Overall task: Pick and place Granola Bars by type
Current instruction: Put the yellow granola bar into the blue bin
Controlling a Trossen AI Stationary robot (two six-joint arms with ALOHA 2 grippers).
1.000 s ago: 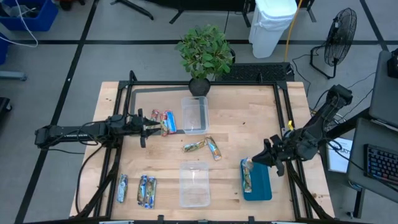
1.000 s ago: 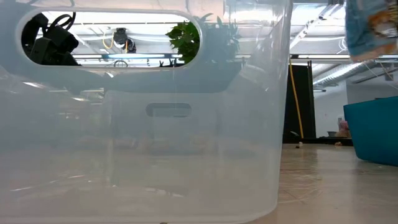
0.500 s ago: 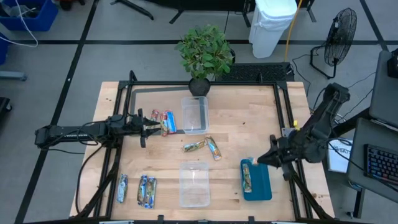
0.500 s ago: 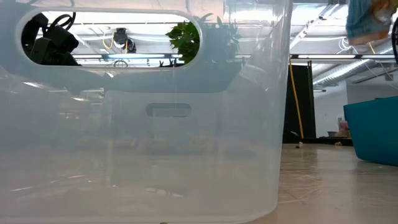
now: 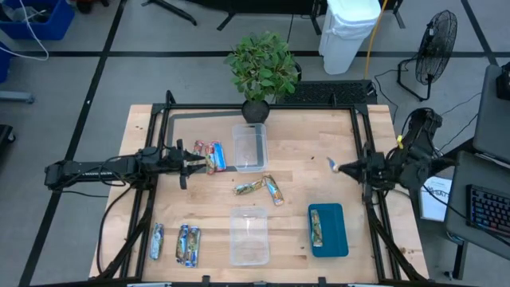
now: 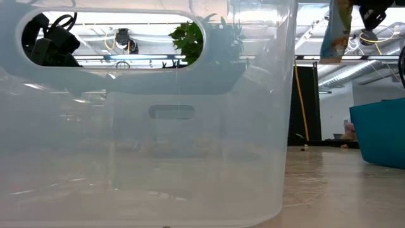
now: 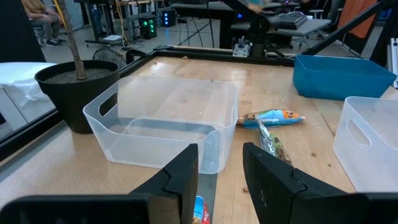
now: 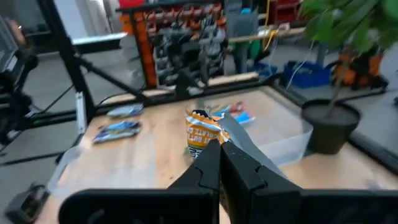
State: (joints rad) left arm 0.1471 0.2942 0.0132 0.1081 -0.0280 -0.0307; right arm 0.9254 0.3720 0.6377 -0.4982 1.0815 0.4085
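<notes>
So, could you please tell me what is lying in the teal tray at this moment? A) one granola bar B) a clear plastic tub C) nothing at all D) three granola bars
A: the high view shows a single granola bar lying along the left side of the teal tray, while the right end effector holds another bar up over the table away from the tray.

Counter: we see a pale wooden counter point(image 5: 311, 167) edged by a black frame.
Far tub: a clear tub point(image 5: 249, 147) stands near the far edge, just before a potted plant point(image 5: 261, 68).
Near tub: we see a second clear tub point(image 5: 249, 236) toward the near edge.
Tray: a teal tray point(image 5: 336, 231) lies to its right.
Room: we note a white bin point(image 5: 349, 32) and a floor fan point(image 5: 436, 44) beyond.
</notes>
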